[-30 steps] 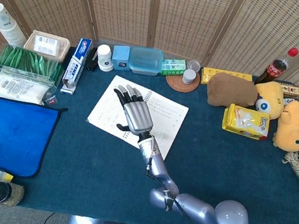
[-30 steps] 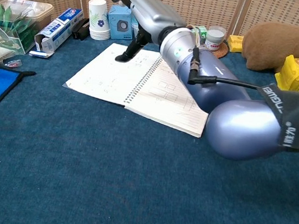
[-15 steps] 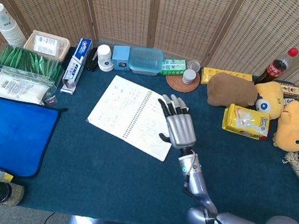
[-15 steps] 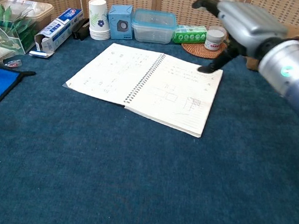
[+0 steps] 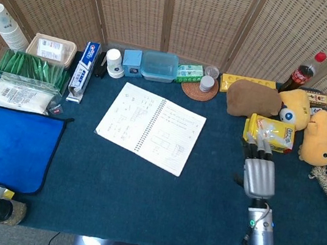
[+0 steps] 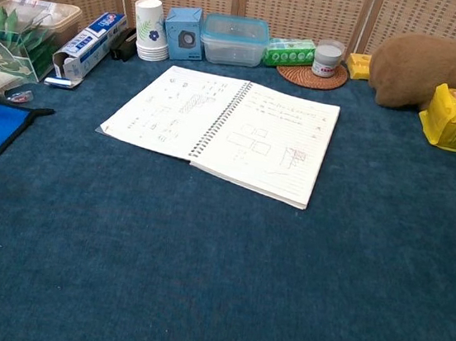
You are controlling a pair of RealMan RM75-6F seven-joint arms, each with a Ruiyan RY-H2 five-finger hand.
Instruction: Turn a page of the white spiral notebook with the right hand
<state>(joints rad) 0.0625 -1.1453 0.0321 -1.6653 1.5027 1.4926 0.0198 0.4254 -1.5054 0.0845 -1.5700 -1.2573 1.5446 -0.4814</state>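
Head view shows the white spiral notebook [image 5: 150,127] lying open near the tabletop's far-middle edge. Well apart, toward the right edge, the right hand [image 5: 259,174] hangs empty, fingers extended beside the yellow packet [image 5: 269,133].

A table covered in dark blue cloth [image 5: 110,188] carries everything. The white spiral notebook [image 5: 150,127] lies open and flat near its middle. Along the far edge stand a toothpaste box [image 5: 84,69], a paper cup [image 5: 114,63], a small blue box [image 5: 132,62], a clear lidded container [image 5: 159,66], a green packet [image 5: 189,73] and a woven coaster [image 5: 199,90] bearing a small jar. To the far right lie a brown plush [image 5: 252,99], a yellow snack bag [image 5: 269,133] and a yellow plush [image 5: 319,139]. On the left lie a blue mat [image 5: 15,148] and a white packet [image 5: 18,96].
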